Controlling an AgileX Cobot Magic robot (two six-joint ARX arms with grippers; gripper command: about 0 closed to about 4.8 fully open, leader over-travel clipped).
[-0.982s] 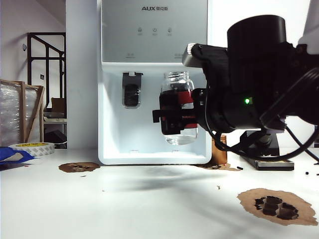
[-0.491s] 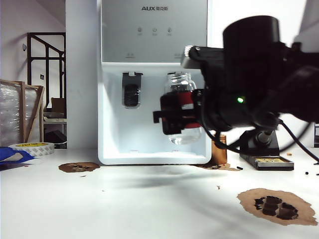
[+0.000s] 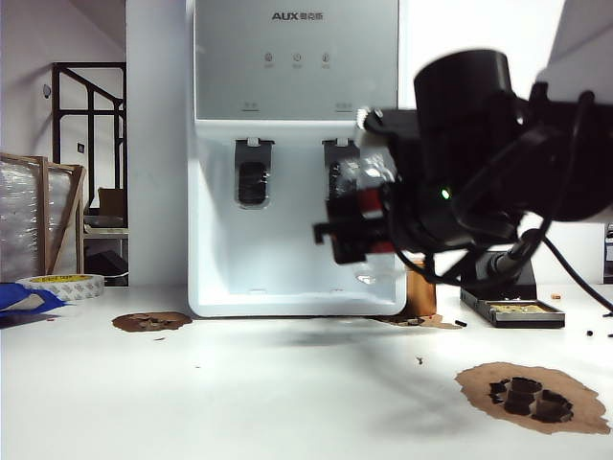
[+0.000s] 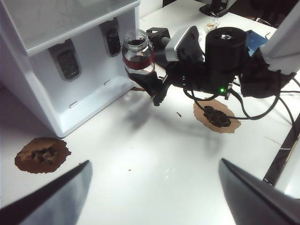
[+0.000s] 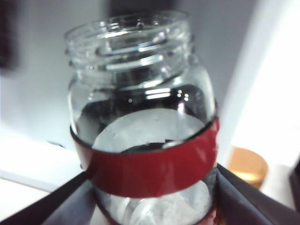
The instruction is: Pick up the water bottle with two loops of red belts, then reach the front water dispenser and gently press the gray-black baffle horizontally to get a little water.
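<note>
Since a second ago, right gripper (image 3: 347, 233) with water bottle (image 3: 362, 192) shifted rightward and slightly lower in exterior view; jar mouth now sits right of gray-black baffle (image 3: 337, 153), which was hidden behind the jar before. Right fingers (image 5: 51, 206) clamp bottle body at red bands, jar upright, off the table (image 3: 239, 393). Bottle in front of water dispenser (image 3: 297, 57) recess; twin paddle (image 3: 253, 172) uncovered, well left. Left gripper (image 4: 154, 197) hovers apart over open tabletop, fingers spread, empty. Copper-brown cylinder (image 5: 247, 168) near dispenser's right edge.
</note>
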